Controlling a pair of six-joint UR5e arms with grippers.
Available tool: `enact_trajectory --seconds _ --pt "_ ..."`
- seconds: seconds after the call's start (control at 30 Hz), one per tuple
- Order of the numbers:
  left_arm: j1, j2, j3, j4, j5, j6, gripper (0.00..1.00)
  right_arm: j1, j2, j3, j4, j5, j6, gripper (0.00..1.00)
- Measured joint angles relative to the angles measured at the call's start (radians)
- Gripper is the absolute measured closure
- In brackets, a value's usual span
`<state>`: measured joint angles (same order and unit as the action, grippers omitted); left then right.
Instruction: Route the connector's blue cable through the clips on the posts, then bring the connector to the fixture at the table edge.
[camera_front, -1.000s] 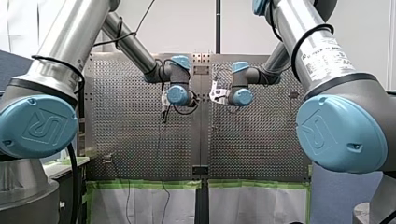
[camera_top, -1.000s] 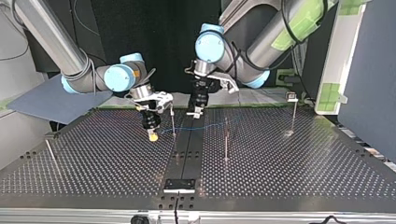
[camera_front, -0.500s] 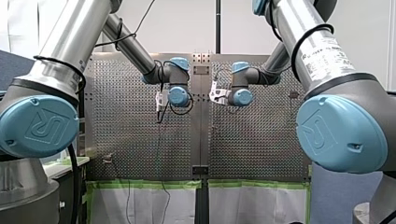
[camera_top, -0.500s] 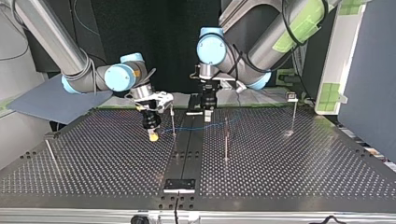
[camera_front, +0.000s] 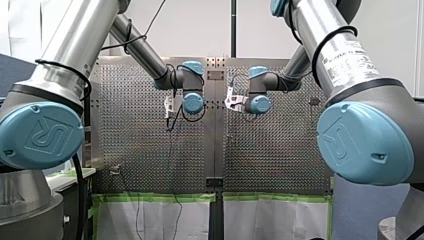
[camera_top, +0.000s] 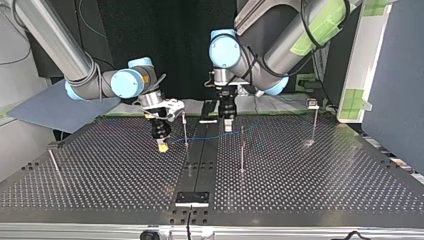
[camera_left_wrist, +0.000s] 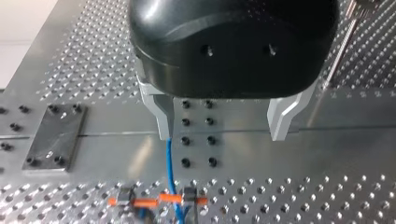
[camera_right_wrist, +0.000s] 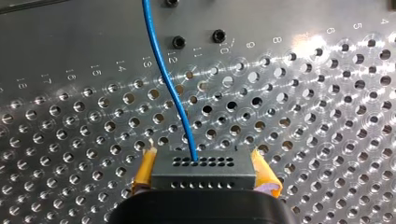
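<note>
Connector (camera_right_wrist: 204, 176), seemingly a small, rigid, light block, sits clamped in my right pincer (camera_right_wrist: 204, 171). Its thin blue cable (camera_right_wrist: 167, 77), likely limp, trails ahead; my left pincer (camera_left_wrist: 222, 125), wide open, should pinch it gently.

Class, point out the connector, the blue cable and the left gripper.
connector (camera_right_wrist: 204, 170): right wrist view, its holed top face.
blue cable (camera_right_wrist: 164, 77): right wrist view, middle of its visible run.
left gripper (camera_left_wrist: 222, 135): left wrist view, midway between its fingertips.

left gripper (camera_left_wrist: 222, 135) spread, right gripper (camera_right_wrist: 204, 173) clamped
</note>
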<state>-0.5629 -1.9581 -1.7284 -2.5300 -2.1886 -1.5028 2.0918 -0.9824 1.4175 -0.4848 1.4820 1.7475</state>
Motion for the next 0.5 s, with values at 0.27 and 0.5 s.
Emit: enact_trajectory --seconds 0.27,0.5 --pt "-0.002 -0.001 0.011 0.016 -0.066 0.005 0.00 0.001 0.001 0.000 -0.001 0.000 0.000 1.00" --pt "-0.009 -0.001 0.032 0.009 -0.068 0.007 0.00 0.004 0.008 0.000 -0.001 0.000 0.000 1.00"
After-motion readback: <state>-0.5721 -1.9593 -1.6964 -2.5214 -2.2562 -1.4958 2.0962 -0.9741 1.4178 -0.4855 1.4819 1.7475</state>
